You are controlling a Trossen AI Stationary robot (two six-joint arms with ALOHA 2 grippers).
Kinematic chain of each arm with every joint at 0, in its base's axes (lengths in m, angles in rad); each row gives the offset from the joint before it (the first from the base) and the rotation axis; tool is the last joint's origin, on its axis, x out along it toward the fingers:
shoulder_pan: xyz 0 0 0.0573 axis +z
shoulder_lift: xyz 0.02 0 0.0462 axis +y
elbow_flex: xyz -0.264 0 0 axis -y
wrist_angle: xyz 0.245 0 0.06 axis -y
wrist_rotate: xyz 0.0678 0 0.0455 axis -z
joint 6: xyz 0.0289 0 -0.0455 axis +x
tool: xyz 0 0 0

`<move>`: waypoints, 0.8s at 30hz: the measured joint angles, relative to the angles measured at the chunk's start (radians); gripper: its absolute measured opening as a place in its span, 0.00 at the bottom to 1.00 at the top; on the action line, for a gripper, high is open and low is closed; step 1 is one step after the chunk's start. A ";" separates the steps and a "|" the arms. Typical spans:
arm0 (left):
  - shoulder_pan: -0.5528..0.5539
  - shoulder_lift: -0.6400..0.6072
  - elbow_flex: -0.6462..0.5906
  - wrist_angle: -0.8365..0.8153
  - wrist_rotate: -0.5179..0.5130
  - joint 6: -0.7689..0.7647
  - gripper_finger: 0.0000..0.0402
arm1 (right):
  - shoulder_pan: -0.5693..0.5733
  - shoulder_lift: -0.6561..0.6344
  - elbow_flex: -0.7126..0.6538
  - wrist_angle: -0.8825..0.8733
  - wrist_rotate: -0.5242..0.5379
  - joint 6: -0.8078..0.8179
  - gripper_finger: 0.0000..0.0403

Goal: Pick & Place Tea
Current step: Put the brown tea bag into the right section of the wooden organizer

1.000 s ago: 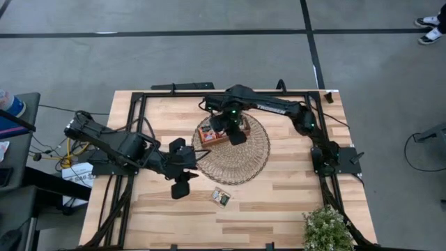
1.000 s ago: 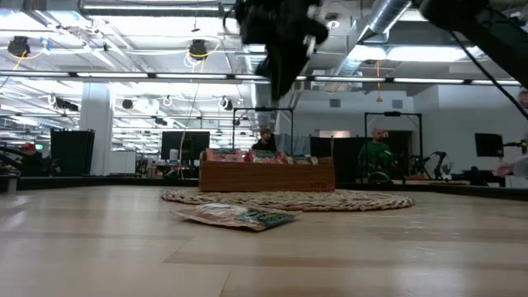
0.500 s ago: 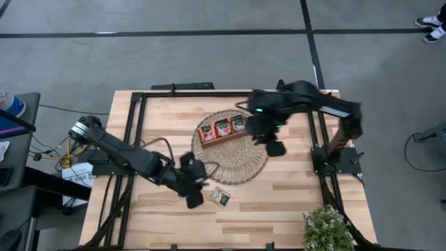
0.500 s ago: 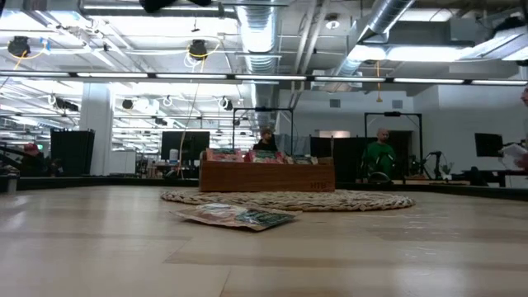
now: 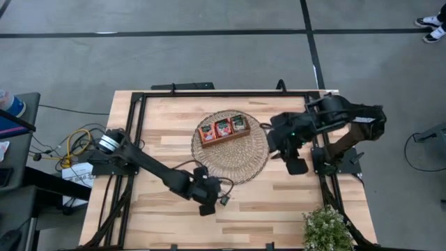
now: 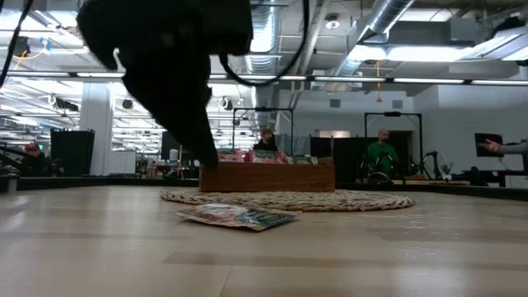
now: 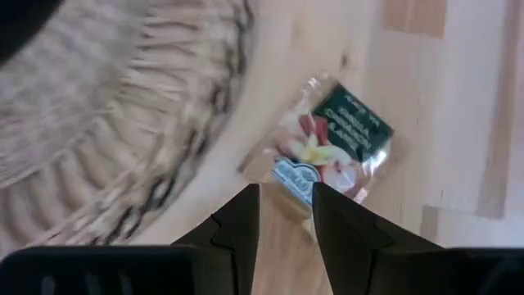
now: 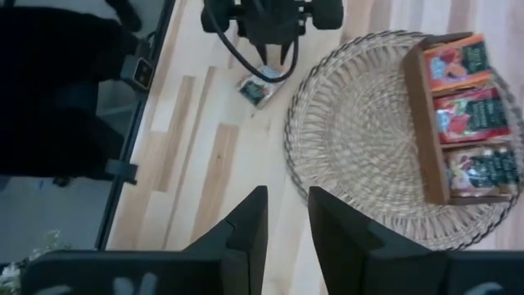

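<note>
Now our left gripper hangs with its fingers a little apart and empty, just over the loose tea sachet lying flat on the table near the woven mat. We judge this the reach step; next comes a descent and a pinch on the sachet's edge. Our right gripper, seemingly parted slightly, waits at the right, and the wooden tray already holds sachets.

The sachet is looking like glossy, crinkled foil; the table is showing pale matt wood planks; the mat is looking rough, woven straw.
</note>
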 joint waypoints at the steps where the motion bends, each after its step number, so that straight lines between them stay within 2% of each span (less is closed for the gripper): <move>1: 0.000 0.015 0.004 0.009 0.013 0.017 0.26 | 0.008 0.001 -0.001 -0.006 0.000 0.005 0.21; 6: -0.005 0.035 0.007 0.077 0.086 0.096 0.26 | 0.031 0.014 -0.002 -0.015 0.002 0.010 0.21; 15: 0.004 0.050 0.007 0.090 0.094 0.187 0.26 | 0.027 0.030 0.000 -0.015 0.003 -0.008 0.21; 24: 0.046 0.140 0.012 0.124 0.117 0.221 0.27 | 0.027 0.030 0.000 -0.009 0.003 -0.017 0.21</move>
